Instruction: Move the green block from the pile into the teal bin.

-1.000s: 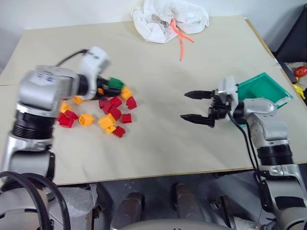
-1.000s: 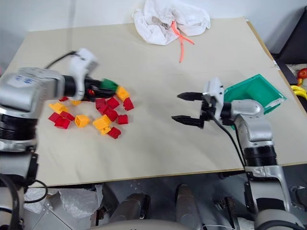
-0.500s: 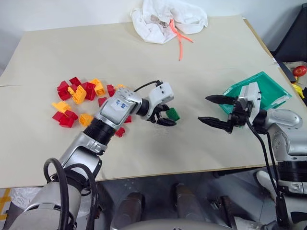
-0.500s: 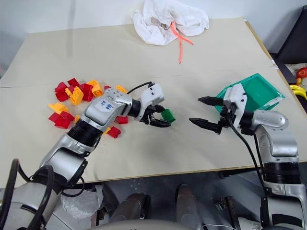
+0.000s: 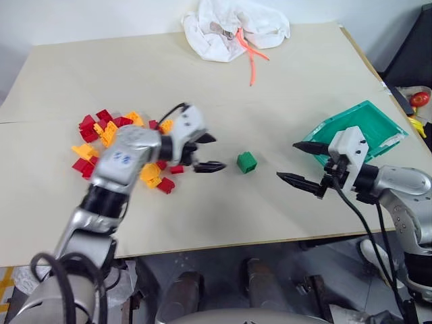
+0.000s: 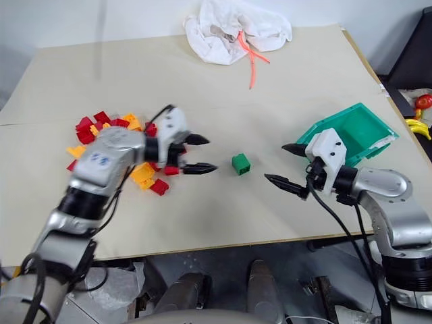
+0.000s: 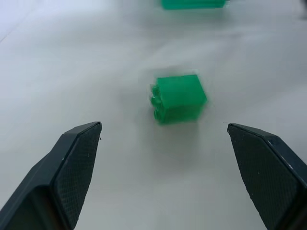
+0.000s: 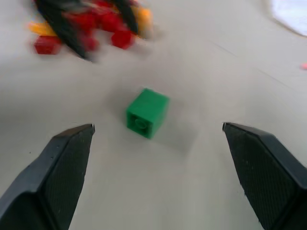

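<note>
The green block (image 5: 246, 162) is lying alone on the table (image 5: 202, 88), between the pile (image 5: 121, 145) and the teal bin (image 5: 368, 128). Both the left gripper (image 5: 206, 152) and the right gripper (image 5: 302, 164) are wide open and empty. The block is likely light, hard and smooth, best pinched on two flat sides

one green block (image 5: 246, 162), one teal bin (image 5: 368, 125) (one white cloth (image 5: 233, 28))

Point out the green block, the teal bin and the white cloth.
green block (image 5: 246, 162), left eye view, on its top face.
teal bin (image 5: 391, 125), left eye view, on its far rim.
white cloth (image 6: 223, 30), right eye view, on the middle of the bundle.
</note>
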Available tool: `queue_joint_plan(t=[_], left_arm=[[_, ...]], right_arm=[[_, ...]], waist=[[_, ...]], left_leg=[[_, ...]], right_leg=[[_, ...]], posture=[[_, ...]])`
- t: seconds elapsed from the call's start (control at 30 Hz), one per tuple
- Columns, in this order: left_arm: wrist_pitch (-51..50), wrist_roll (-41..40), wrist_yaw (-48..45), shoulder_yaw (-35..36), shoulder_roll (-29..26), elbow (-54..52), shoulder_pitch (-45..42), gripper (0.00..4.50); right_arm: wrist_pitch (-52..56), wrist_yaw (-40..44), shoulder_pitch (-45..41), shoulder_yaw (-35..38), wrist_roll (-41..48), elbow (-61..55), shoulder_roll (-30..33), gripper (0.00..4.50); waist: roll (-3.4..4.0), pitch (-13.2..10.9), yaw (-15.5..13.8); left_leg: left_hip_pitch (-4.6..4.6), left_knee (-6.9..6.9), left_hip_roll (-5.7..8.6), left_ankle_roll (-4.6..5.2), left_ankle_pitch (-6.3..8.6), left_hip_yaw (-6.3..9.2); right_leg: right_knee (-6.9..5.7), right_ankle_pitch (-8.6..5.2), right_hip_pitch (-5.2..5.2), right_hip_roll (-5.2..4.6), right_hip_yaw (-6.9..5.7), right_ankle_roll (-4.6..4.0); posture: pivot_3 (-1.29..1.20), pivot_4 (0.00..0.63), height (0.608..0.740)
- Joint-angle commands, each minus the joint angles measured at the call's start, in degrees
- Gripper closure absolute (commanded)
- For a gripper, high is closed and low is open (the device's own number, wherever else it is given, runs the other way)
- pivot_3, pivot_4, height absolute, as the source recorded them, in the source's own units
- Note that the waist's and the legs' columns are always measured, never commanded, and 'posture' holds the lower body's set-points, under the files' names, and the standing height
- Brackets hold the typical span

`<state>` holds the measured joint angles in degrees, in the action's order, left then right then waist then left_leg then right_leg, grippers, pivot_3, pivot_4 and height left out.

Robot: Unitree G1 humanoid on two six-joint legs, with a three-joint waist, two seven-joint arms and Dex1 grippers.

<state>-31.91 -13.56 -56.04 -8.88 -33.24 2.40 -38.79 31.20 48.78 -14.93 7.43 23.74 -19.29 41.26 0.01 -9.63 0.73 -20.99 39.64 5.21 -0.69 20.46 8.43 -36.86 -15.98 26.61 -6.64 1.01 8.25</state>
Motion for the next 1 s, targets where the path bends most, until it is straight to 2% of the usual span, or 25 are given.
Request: queue_joint_plan(t=[0.03, 0.13, 0.3, 0.5, 0.63, 0.73, 0.97, 1.0], left_arm=[[3.1, -2.1, 0.0, 6.8, -4.5, -10.8, 8.8, 0.02], [3.2, -5.3, 0.4, 11.1, -5.3, -16.3, 15.7, 0.02], [7.0, -13.4, 1.6, 19.0, -0.3, -20.1, 22.5, 0.02], [14.6, -16.6, -3.3, 21.1, 0.2, -22.5, 28.7, 0.02], [20.5, -16.8, -5.3, 21.8, 0.4, -20.9, 29.4, 0.02], [22.8, -17.7, -8.5, 21.5, -0.6, -19.8, 29.6, 0.0], [27.2, -16.7, -15.2, 19.3, -2.8, -12.1, 25.5, 0.0], [27.9, -16.2, -15.9, 18.8, -3.0, -10.8, 24.7, 0.0]], right_arm=[[4.1, -8.4, -2.3, -4.7, -1.7, -3.1, -5.7, 0.0], [5.3, -11.7, -4.2, -7.9, -4.7, -0.1, -8.4, 0.0], [5.7, -15.2, -8.3, -11.2, -7.3, 7.3, -12.6, 0.0], [6.9, -15.0, -10.6, -13.9, -9.0, 12.0, -14.1, 0.0], [7.0, -15.1, -10.9, -14.1, -9.3, 12.5, -15.0, 0.0], [7.7, -15.1, -11.2, -14.9, -9.9, 12.2, -15.5, 0.61], [8.9, -16.0, -11.7, -14.2, -10.1, 10.5, -16.1, 3.05], [9.0, -16.1, -11.7, -13.7, -10.0, 9.9, -16.0, 3.05]], waist=[[0.0, 0.0, -0.1], [0.0, 0.0, -0.8], [0.0, 0.0, -2.2], [0.0, 0.0, -1.7], [0.0, 0.0, -1.3], [0.0, 0.0, -1.0], [0.0, 0.0, -0.6], [0.0, 0.0, -0.6]], left_leg=[[0.02, -0.02, 0.0, -0.01, 0.01, 0.0], [0.0, 0.01, 0.09, 0.0, 0.01, -0.01], [-0.08, 0.23, 0.12, 0.1, 0.02, 0.11], [-0.05, 0.08, 0.01, 0.11, 0.03, -0.04], [-0.05, 0.05, -0.02, 0.1, 0.03, -0.08], [-0.05, 0.05, -0.02, 0.11, 0.03, -0.09], [-0.03, -0.02, -0.03, 0.11, 0.03, -0.09], [-0.04, -0.02, -0.03, 0.11, 0.03, -0.09]], right_leg=[[0.03, 0.01, 0.0, 0.0, 0.01, -0.02], [0.07, 0.06, -0.02, -0.05, 0.06, -0.06], [0.44, 0.33, -0.25, -0.02, -0.04, -0.07], [0.57, 0.37, -0.19, 0.05, -0.02, -0.07], [0.63, 0.39, -0.19, 0.06, -0.01, -0.08], [0.65, 0.4, -0.19, 0.06, -0.01, -0.09], [0.69, 0.4, -0.19, 0.08, -0.01, -0.09], [0.7, 0.4, -0.18, 0.08, -0.01, -0.09]], posture=[[0.0, 0.15, 0.74], [0.0, 0.15, 0.74], [0.0, 0.15, 0.74], [0.0, 0.15, 0.74], [0.0, 0.15, 0.74], [0.0, 0.15, 0.74], [0.0, 0.15, 0.74], [0.0, 0.15, 0.74]])
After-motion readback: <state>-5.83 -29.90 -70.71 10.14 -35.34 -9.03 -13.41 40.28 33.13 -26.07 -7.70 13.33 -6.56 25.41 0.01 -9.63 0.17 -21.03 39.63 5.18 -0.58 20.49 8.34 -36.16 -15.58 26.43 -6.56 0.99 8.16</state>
